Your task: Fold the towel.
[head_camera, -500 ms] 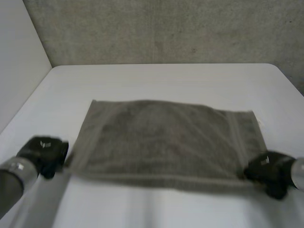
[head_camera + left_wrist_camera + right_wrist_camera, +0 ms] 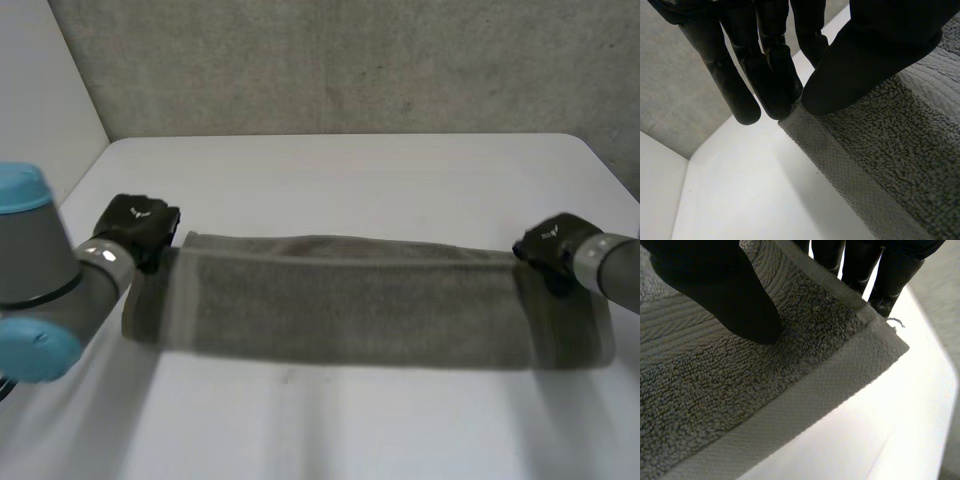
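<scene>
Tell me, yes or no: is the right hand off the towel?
No, the right hand pinches the towel near its corner between thumb and fingers.

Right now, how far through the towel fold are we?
Done: the towel's near edge is lifted and on its way over to the far edge, the first fold not yet complete. In hand: the left hand pinches the corner at one far end and the right hand the other, each with thumb on top against fingers beneath. Left: finish this fold, release both corners, then probably a crosswise fold.
</scene>
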Robot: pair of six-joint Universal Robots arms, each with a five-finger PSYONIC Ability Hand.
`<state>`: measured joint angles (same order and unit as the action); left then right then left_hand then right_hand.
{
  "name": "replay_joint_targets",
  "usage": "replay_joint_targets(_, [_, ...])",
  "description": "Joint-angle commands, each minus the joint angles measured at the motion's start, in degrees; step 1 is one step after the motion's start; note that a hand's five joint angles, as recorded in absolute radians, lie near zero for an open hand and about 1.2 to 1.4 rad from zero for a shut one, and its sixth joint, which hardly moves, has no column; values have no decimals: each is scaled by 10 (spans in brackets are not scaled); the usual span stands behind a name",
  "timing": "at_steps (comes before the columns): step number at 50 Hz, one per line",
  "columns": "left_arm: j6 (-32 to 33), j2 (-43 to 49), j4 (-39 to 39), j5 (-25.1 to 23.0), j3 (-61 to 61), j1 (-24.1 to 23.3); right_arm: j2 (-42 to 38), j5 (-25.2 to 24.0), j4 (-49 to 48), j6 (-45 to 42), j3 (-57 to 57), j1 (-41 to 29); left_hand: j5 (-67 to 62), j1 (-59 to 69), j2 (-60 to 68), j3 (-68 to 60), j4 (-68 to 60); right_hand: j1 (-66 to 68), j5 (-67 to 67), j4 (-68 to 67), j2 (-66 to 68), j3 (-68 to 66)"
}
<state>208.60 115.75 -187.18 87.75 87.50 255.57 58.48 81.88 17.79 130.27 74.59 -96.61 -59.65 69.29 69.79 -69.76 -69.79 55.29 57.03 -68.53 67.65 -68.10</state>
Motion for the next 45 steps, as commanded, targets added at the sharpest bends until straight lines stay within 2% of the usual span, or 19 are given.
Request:
replay_joint_targets(1, [1, 122, -48, 16, -132, -16, -73, 12, -115, 28, -64, -22, -103, 107, 102, -102, -102, 247, 130, -115, 124, -119])
replay_joint_targets(9, [6, 217, -54, 15, -239, -36, -149, 40, -176, 24, -125, -38, -103, 107, 102, -102, -102, 247, 130, -115, 124, -119])
replay_joint_targets(10, [7, 229, -55, 13, -251, -38, -159, 48, -186, 23, -133, -43, -103, 107, 102, -102, -102, -39, -156, 171, -162, 167])
replay_joint_targets(11, [7, 229, -55, 13, -251, -38, -159, 48, -186, 23, -133, -43, -103, 107, 102, -102, -102, -42, -159, 174, -165, 170])
replay_joint_targets(12, [5, 240, -58, 14, -260, -38, -168, 57, -194, 22, -139, -47, -47, 51, 46, -46, -46, -453, -570, 585, -576, 581])
replay_joint_targets(13, [5, 240, -58, 14, -260, -38, -170, 69, -202, 20, -141, -50, -47, 50, 45, -45, -45, -453, -570, 585, -576, 581])
replay_joint_targets(14, [5, 243, -64, 14, -263, -39, -170, 69, -202, 20, -141, -50, 365, -361, -366, 366, 366, -453, -570, 585, -576, 581])
replay_joint_targets(15, [4, 243, -73, 14, -264, -41, -166, 85, -213, 23, -142, -50, 597, -593, -598, 598, 598, -453, -570, 585, -576, 581])
replay_joint_targets(18, [3, 236, -96, 15, -259, -48, -143, 109, -230, 35, -133, -52, 593, -589, -594, 594, 594, -453, -570, 585, -576, 581])
replay_joint_targets(22, [1, 210, -114, 15, -245, -53, -101, 111, -236, 61, -103, -51, 593, -589, -594, 594, 594, -453, -570, 585, -576, 581])
replay_joint_targets(26, [0, 143, -126, 15, -190, -53, -30, 103, -228, 117, -42, -45, 594, -591, -596, 595, 596, -453, -570, 585, -576, 581])
replay_joint_targets(28, [0, 115, -127, 15, -166, -52, -6, 94, -224, 129, -18, -44, 594, -591, -596, 595, 596, -453, -570, 585, -576, 581])
replay_joint_targets(30, [-2, 85, -127, 15, -138, -51, 41, 55, -199, 143, 41, -40, 593, -589, -594, 594, 594, -453, -570, 585, -576, 581])
replay_joint_targets(33, [-10, 28, -133, 15, -73, -46, 58, 33, -181, 145, 68, -29, 596, -592, -597, 597, 597, -453, -570, 585, -576, 581])
replay_joint_targets(35, [-41, -24, -141, 11, -6, -43, 81, -6, -144, 148, 116, 17, 596, -592, -597, 597, 597, -453, -570, 585, -576, 581])
replay_joint_targets(38, [-65, -45, -143, 9, 22, -42, 103, -37, -123, 149, 160, 48, 594, -591, -596, 595, 596, -453, -570, 585, -576, 581])
replay_joint_targets(43, [-191, -90, -139, 8, 99, -42, 117, -67, -136, 147, 216, 75, 594, -591, -596, 595, 596, -407, -524, 539, -530, 535])
replay_joint_targets(44, [-191, -91, -139, 8, 99, -42, 117, -67, -137, 147, 216, 75, 594, -591, -596, 595, 596, -407, -524, 539, -530, 535])
replay_joint_targets(45, [-228, -96, -137, 8, 110, -41, 117, -76, -147, 147, 231, 86, 594, -591, -596, 595, 596, -373, -491, 506, -497, 501])
